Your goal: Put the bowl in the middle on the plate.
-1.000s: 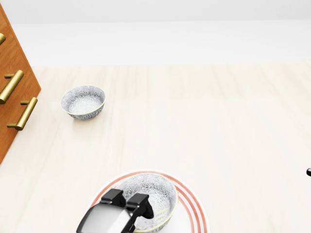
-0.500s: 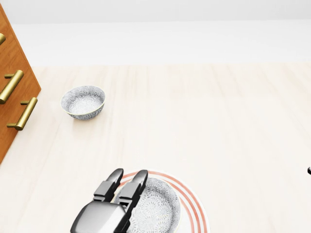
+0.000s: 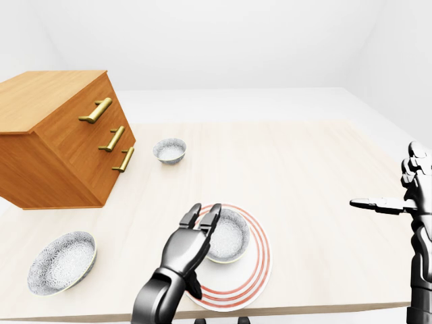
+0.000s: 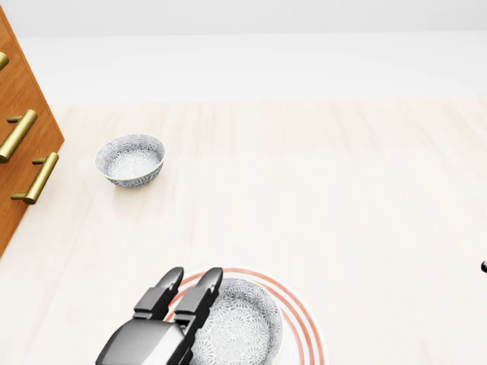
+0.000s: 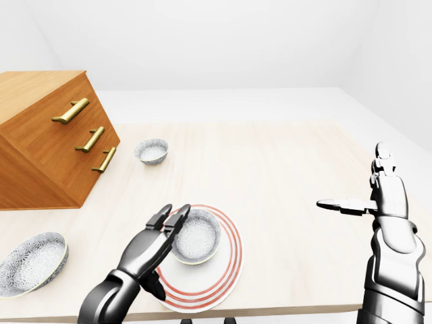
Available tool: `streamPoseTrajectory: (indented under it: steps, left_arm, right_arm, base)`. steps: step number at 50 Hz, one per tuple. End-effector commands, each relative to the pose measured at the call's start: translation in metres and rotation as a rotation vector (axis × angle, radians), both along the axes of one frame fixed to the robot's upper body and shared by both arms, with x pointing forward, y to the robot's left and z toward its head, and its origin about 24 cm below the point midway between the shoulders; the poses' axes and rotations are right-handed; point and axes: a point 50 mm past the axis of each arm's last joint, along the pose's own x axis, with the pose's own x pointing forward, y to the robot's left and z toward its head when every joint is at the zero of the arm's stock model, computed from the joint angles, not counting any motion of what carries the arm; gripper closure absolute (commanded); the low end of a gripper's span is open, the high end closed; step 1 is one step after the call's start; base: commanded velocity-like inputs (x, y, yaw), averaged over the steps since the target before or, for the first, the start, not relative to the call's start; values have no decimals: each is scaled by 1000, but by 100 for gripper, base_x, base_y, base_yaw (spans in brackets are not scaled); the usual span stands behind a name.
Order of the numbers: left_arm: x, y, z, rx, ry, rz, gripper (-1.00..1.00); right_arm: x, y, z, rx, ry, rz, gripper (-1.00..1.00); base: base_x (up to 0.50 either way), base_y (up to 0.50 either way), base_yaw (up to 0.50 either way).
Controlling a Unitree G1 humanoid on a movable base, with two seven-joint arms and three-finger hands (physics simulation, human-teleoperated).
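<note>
By the tabletop's [image 3: 304,169] bottom edge (left-eye view), bowl [image 3: 229,234] sits on plate [image 3: 258,264], just right of left hand's [image 3: 187,248] spread fingers [image 3: 211,219].

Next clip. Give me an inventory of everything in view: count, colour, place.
Wooden chest of drawers: one, brown with brass handles, left of left-eye view.
White round plate with red rings: one, bottom centre.
Grey-white patterned ceramic bowls: three; middle bowl on the plate; small bowl beside the chest; wide bowl bottom left.
Pale wooden table: one, under everything.
Left hand: dark grey, open, beside the middle bowl.
Right hand: dark grey, open, raised at right.
</note>
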Motion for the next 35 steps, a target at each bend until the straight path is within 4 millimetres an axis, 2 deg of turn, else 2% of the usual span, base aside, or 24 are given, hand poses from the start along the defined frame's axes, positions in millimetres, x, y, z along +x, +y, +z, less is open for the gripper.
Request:
streamPoseTrajectory:
  steps: [1, 19, 35]
  left_arm:
    - [-5, 4, 6, -4, 9, 11, -100]
    - [-17, 24, 15, -2, 20, 76, -100]
    - [-16, 46, 30, 7, -6, 136, -100]
  right_arm:
    - [0, 0, -1, -1, 2, 0, -100]
    - [0, 0, -2, -3, 5, 2, -100]
    - [-1, 0, 0, -5, 6, 1, -100]
  base:
    - [0, 0, 0]
    - [0, 0, 0]
    - [0, 0, 0]
